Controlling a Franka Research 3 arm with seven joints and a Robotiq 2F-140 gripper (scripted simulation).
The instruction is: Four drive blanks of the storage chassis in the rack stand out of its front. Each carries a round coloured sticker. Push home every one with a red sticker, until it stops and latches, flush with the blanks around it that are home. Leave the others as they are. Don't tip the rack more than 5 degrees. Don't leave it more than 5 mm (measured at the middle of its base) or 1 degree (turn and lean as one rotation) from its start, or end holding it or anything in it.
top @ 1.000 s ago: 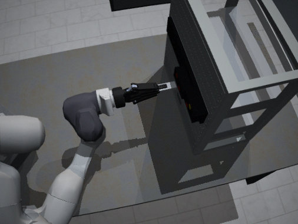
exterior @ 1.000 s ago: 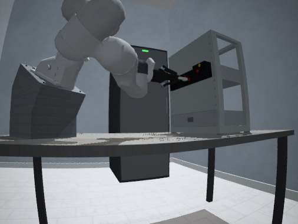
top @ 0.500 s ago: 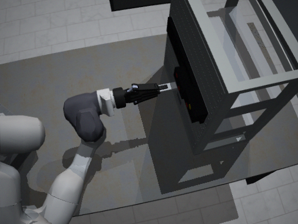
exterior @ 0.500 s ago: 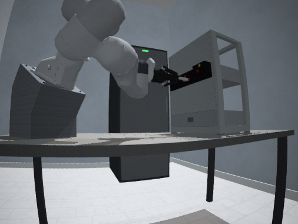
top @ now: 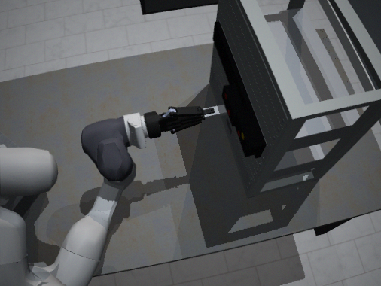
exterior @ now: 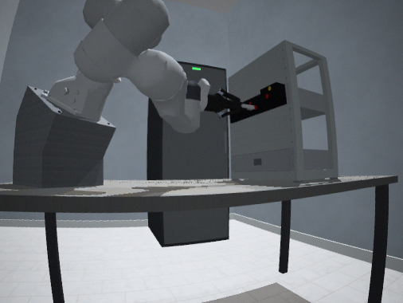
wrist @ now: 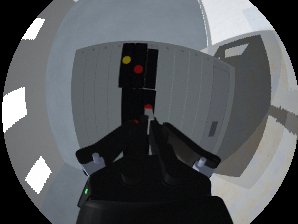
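If the gripper, its fingers pressed together on nothing, slips sideways off the red-sticker blank ahead, the rack could shift.

One rack on one table. One black storage chassis in the rack front. Stickers counted in the wrist view: one yellow sticker, three red stickers. Number of drive blanks standing out not countable. One arm, one gripper, fingers together on nothing. One dark cabinet behind the table.
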